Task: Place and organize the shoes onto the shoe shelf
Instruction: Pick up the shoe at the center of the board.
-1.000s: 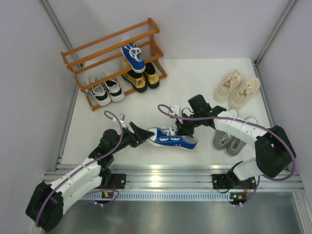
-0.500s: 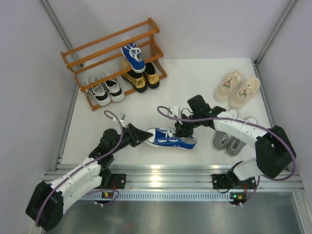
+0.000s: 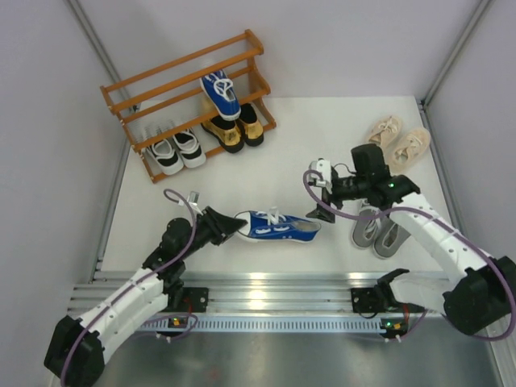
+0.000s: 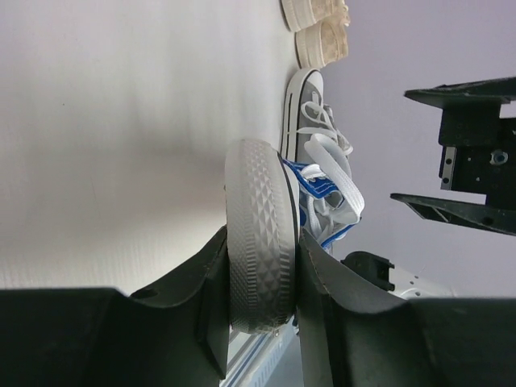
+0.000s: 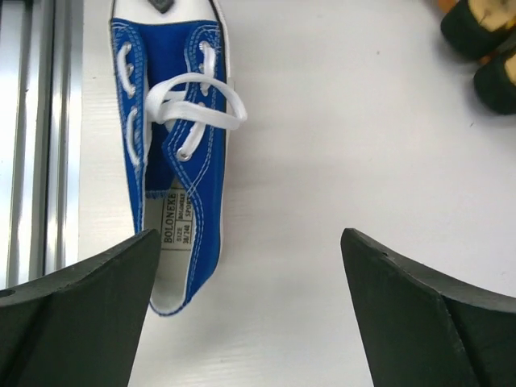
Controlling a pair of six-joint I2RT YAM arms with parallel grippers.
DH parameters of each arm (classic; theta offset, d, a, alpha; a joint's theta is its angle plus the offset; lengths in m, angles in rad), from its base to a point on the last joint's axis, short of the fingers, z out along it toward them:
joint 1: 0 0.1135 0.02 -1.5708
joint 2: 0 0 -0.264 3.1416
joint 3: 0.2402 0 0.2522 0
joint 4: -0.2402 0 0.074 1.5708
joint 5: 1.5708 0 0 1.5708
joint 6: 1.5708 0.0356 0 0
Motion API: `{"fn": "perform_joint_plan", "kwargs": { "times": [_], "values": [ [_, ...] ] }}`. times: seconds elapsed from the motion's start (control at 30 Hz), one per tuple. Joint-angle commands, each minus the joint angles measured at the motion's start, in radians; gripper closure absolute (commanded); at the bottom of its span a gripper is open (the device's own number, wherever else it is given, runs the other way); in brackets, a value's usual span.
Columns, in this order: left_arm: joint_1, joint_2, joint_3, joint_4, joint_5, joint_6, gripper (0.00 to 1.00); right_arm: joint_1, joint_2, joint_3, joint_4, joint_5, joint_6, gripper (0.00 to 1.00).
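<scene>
**Top view.** The shoe shelf (image 3: 153,81) stands at 11 o'clock on the white table (image 3: 266,153). A second blue sneaker (image 3: 219,93) lies across its upper slats. The gold loafers (image 3: 234,129) sit at its lower right, and the black-and-white sneakers (image 3: 176,149) sit at its lower left. The beige lace-ups (image 3: 397,139) rest at 2 o'clock and the grey sneakers (image 3: 377,230) at 4 o'clock. Both pairs are well apart from the shelf. The blue canvas sneaker (image 3: 276,226) lies near 6 o'clock, between the two arms. Its toe points to 9 o'clock and its heel to 3 o'clock. The left gripper (image 3: 235,226) is clenched on that toe. The right gripper (image 3: 322,193) hangs just beyond the heel, at about 2 o'clock from it. Its jaws are spread wide and hold nothing.

**Left wrist view.** Both fingers (image 4: 211,300) press the textured rubber toe cap of the blue canvas sneaker (image 4: 258,234) from opposite sides. One grey sneaker (image 4: 305,109) and the beige pair show beyond it. Whether the sole rests on the table cannot be told.

**Right wrist view.** The released fingers (image 5: 76,310) stand apart from the sneaker, whose open collar and white laces (image 5: 189,101) face the camera at 11 o'clock.
</scene>
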Motion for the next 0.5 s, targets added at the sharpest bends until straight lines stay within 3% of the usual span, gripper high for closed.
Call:
{"fn": "perform_joint_plan", "kwargs": {
  "times": [0.0, 0.03, 0.1, 0.3, 0.47],
  "values": [
    [0.008, -0.051, 0.037, 0.087, -0.007, -0.037, 1.00, -0.115, -0.069, -0.041, -0.189, -0.250, -0.271, 0.06],
    [0.009, -0.061, 0.050, 0.072, -0.005, -0.032, 1.00, -0.145, -0.075, -0.052, -0.252, -0.298, -0.470, 0.05],
    [0.009, -0.074, 0.073, 0.058, 0.011, -0.009, 1.00, -0.222, -0.073, -0.068, -0.421, -0.387, -0.688, 0.04],
    [0.011, -0.078, 0.119, 0.049, 0.077, 0.044, 1.00, -0.255, 0.015, -0.041, -0.659, -0.433, -0.895, 0.05],
    [0.009, -0.081, 0.142, 0.049, 0.082, 0.044, 1.00, -0.252, 0.069, -0.030, -0.699, -0.466, -0.918, 0.07]
  ]
}}
